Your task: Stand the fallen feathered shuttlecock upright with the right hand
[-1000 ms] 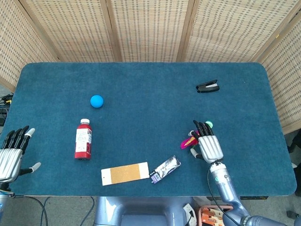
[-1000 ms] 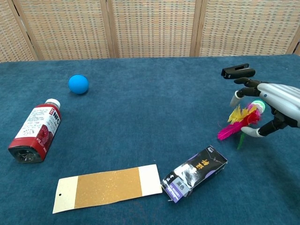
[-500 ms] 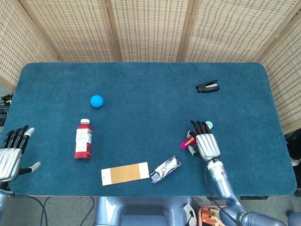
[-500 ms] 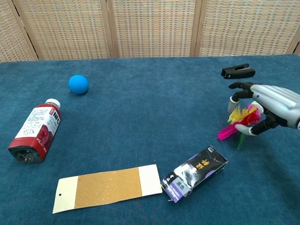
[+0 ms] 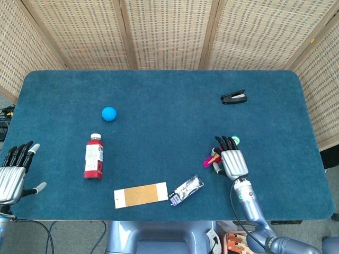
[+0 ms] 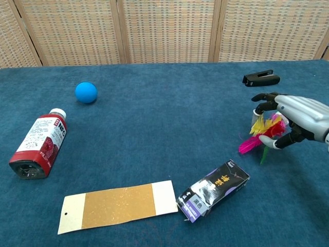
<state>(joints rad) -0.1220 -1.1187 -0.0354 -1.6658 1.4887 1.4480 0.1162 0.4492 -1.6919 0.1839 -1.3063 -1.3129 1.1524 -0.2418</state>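
Silver-backed right hand (image 5: 233, 162) and left hand (image 5: 11, 177), black fingers, white-tipped thumbs.

Right hand (image 5: 233, 163) over shuttlecock (image 5: 214, 158)

From high overhead, our head camera looks steeply down, taking in the whole blue felt-covered table (image 5: 159, 95) and the woven cane screen (image 5: 169, 32) behind it. Our chest camera sits low at the near edge, facing that screen, closer in. Both views share the round blue ball (image 5: 109, 113) and the black stapler (image 6: 261, 78).
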